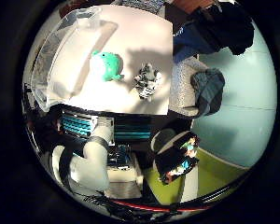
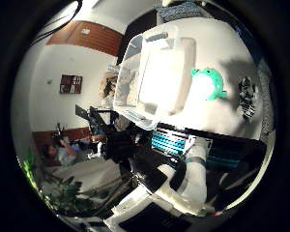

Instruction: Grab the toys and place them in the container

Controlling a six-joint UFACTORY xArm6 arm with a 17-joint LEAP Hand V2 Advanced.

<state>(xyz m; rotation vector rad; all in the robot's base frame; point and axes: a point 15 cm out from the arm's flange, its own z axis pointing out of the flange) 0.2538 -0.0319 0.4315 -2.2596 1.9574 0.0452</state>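
Note:
A teal plush toy [image 1: 109, 64] and a small zebra plush [image 1: 147, 81] lie side by side on a white table [image 1: 140, 33]. A clear plastic container [image 1: 63, 58] stands on the table beside the teal toy. The right thumb side palm view shows the same container [image 2: 159, 72], teal toy [image 2: 209, 83] and zebra [image 2: 248, 97]. My hand [image 1: 89, 166] is well above the table and away from the toys. My white and black arm shows at the bottom of each view [image 2: 184, 174].
A chair with a dark garment [image 1: 210, 89] stands by the table's edge near the zebra. More dark clothing [image 1: 215, 33] lies past the table. Small toy figures [image 1: 182, 157] sit on a green surface beyond the table.

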